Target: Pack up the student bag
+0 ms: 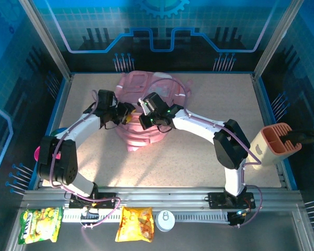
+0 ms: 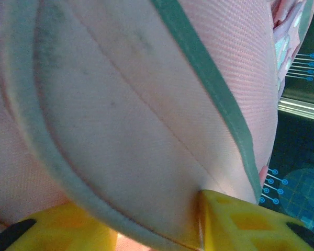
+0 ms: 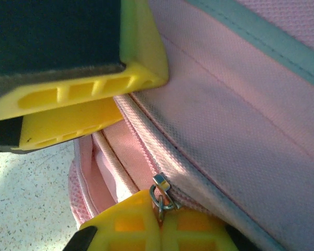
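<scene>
The large soft pink fabric student bag (image 1: 136, 86) lies on the speckled bench (image 1: 199, 162) directly beneath and ahead of both grippers, which meet over its near side. The right gripper (image 3: 159, 219) is clenched, its yellow fingertips pressed together on the small silver metal zip pull (image 3: 161, 184) (the ring sits right at the seam between the two tips). From this gripper the pink zip track runs away up and to the left, and the bag's opening gapes just left of the pull. The left gripper (image 2: 141, 222) sits just beside the right one, against the bag. Its yellow fingers (image 2: 240, 225) stand part-way apart with a grey-edged fabric panel of the bag lying between and over them. I cannot tell whether they pinch the panel or merely rest against it. Well off to the right of the right gripper, near the bench's edge, stands a beige holder with orange compartments (image 1: 276, 144).
</scene>
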